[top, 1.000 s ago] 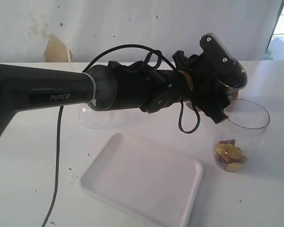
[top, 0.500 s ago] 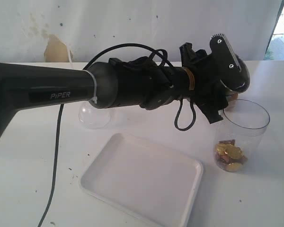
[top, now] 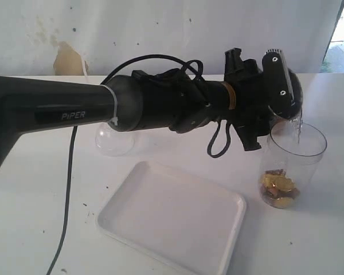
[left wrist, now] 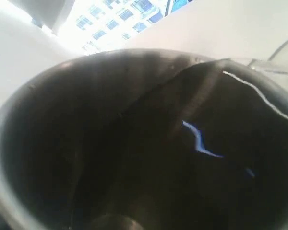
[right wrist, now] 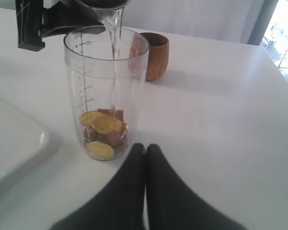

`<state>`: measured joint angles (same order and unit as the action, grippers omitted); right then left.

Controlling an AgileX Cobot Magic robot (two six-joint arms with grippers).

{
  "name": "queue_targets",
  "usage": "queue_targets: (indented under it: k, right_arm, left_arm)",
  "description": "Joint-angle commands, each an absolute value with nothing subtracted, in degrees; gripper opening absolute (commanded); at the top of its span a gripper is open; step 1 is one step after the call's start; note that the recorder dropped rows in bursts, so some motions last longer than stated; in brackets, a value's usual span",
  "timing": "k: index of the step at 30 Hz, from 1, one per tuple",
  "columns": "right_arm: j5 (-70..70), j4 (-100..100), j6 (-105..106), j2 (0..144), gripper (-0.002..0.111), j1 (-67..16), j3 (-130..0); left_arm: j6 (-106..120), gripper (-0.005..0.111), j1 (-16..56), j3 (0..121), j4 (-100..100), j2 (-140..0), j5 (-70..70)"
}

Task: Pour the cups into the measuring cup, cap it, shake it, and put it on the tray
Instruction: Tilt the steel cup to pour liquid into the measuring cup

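Note:
My left gripper [top: 285, 91] holds the steel tumbler [top: 290, 102], tipped mouth-down over the measuring cup [top: 295, 163]. A thin stream of water [right wrist: 114, 45] runs from the tumbler's rim [right wrist: 103, 4] into the measuring cup [right wrist: 105, 91]. Gold coins and brown pieces [right wrist: 103, 132] lie at its bottom. The left wrist view is filled by the tumbler's dark inside [left wrist: 134, 143]. The brown wooden cup [right wrist: 153, 55] stands upright just behind the measuring cup. My right gripper [right wrist: 145, 146] is shut and empty, well above the table a short way from the measuring cup.
The white tray [top: 172, 217] lies on the table to the left of the measuring cup, its corner also showing as the tray [right wrist: 9, 139]. A clear dome-shaped lid [top: 113, 140] rests behind the left arm. A black cable [top: 66, 206] trails down the table.
The left gripper has rolled the tumbler further over above the measuring cup, and water now streams out. The right gripper's state is unchanged.

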<state>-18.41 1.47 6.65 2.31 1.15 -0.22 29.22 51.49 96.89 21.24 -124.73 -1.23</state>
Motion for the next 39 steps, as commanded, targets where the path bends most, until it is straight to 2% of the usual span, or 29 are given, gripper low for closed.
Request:
queue_targets:
  k: [1, 24, 39]
  right_arm:
    - [-17.8, 1.7, 6.9, 2.5, 0.000, 1.1, 0.0]
    - [-17.8, 1.7, 6.9, 2.5, 0.000, 1.1, 0.0]
    - [-17.8, 1.7, 6.9, 2.5, 0.000, 1.1, 0.0]
  left_arm:
    - [33.0, 0.000, 51.6, 98.0, 21.7, -123.4, -5.1]
    - [50.1, 0.000, 51.6, 98.0, 21.7, -123.4, -6.0]
    - [49.6, 0.000, 51.6, 98.0, 18.2, -123.3, -6.0]
